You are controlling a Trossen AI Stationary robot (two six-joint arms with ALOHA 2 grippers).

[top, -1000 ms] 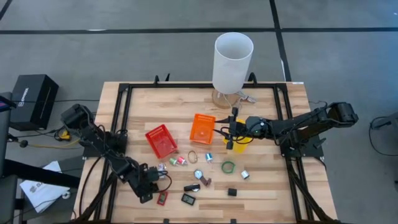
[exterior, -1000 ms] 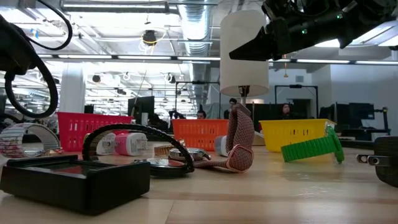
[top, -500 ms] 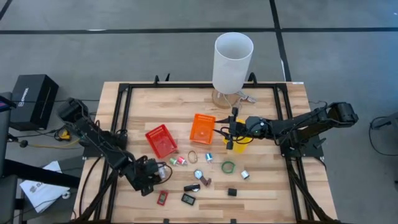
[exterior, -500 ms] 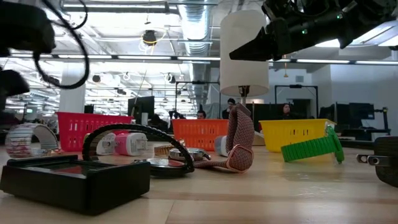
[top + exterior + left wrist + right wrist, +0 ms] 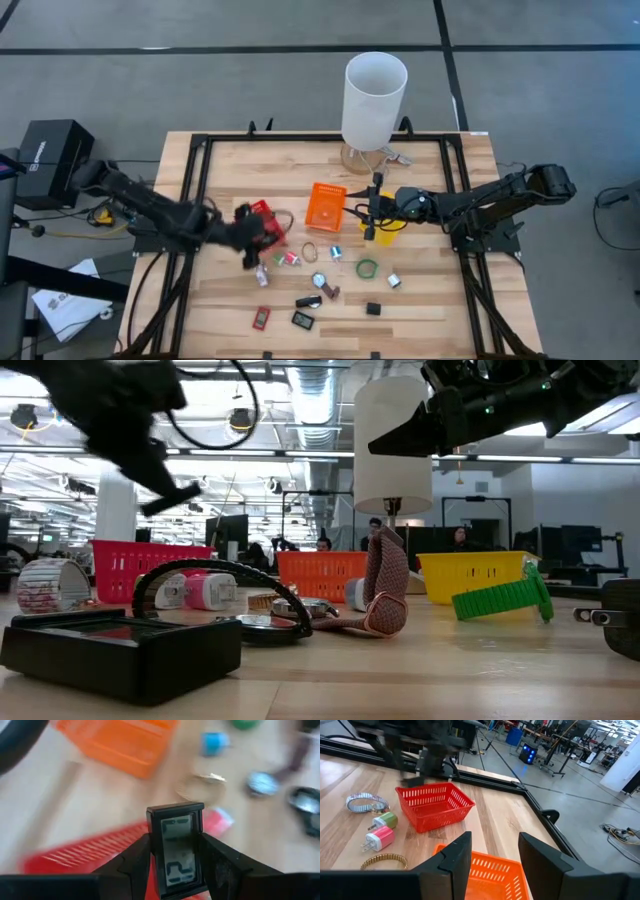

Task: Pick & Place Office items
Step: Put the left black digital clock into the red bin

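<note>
One black timer (image 5: 176, 851) (end-effector-clamped) above red bin's (image 5: 262, 222) rim.

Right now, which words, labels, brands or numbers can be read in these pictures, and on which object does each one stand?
Nothing reads with certainty.
Small black device, held in the left gripper: its screen shows dark segment digits; the lower one looks like "2", the rest is too blurred to read.
Black box beside the table: a white mark, too small to read.
</note>
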